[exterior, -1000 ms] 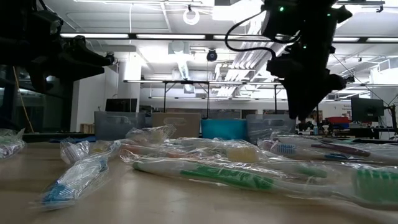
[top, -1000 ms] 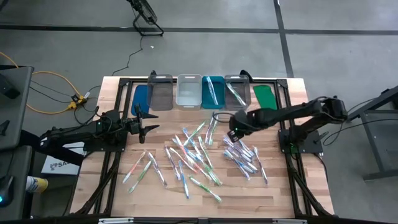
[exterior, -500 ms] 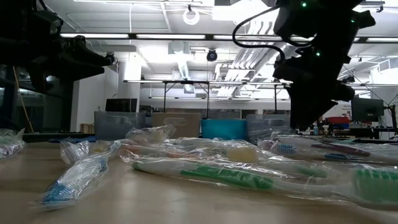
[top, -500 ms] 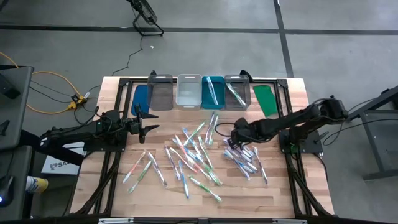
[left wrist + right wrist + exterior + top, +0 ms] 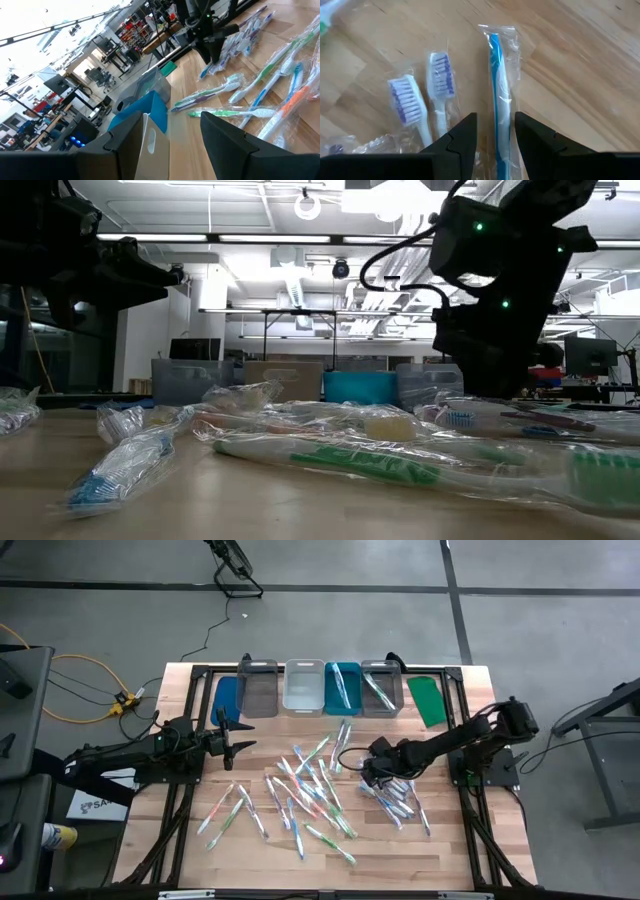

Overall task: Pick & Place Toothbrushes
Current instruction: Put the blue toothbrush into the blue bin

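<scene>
Pale wooden bench (image 5: 190, 850), strewn across the middle with wrapped toothbrushes (image 5: 310, 790); a few more in the teal and grey bins (image 5: 343, 688) at the far edge. Right hand (image 5: 368, 775) down on the right-side cluster, fingers (image 5: 535, 145) open astride a blue wrapped toothbrush (image 5: 499, 100), not closed on it. Left hand (image 5: 243, 745) open and empty, above the bench's left side.

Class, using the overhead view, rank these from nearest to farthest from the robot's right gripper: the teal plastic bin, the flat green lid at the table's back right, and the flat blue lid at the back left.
Measured from the right gripper, low over the right-hand toothbrushes:
1. Flat green lid, back right. The teal plastic bin, back centre, is too close to it to rank apart.
2. Flat blue lid, back left, clearly farthest.
</scene>
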`<action>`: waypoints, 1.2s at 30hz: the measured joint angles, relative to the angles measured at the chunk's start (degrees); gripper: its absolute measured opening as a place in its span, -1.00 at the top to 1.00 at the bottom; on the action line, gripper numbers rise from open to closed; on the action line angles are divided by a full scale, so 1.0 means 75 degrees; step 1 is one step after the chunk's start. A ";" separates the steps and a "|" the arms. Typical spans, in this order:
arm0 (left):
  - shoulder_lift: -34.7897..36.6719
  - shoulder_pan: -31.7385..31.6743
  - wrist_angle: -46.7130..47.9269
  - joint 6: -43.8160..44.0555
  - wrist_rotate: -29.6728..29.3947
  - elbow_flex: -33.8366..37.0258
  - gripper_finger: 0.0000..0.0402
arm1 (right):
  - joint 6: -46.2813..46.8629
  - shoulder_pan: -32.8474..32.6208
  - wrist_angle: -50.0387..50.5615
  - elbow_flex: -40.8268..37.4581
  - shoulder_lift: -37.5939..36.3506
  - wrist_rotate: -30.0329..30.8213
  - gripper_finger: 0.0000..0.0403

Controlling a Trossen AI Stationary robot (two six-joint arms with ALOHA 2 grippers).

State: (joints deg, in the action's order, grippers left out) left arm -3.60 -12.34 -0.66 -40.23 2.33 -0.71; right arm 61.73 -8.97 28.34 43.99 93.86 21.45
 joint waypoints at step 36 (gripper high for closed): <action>0.0000 0.0000 0.0002 0.0000 0.0000 0.0000 0.04 | -0.1961 0.0365 -0.1243 -0.0001 -0.2014 0.2059 0.91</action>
State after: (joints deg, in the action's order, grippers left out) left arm -3.60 -12.35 -0.64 -40.23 2.33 -0.71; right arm 47.02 -6.24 19.02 43.99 78.76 36.89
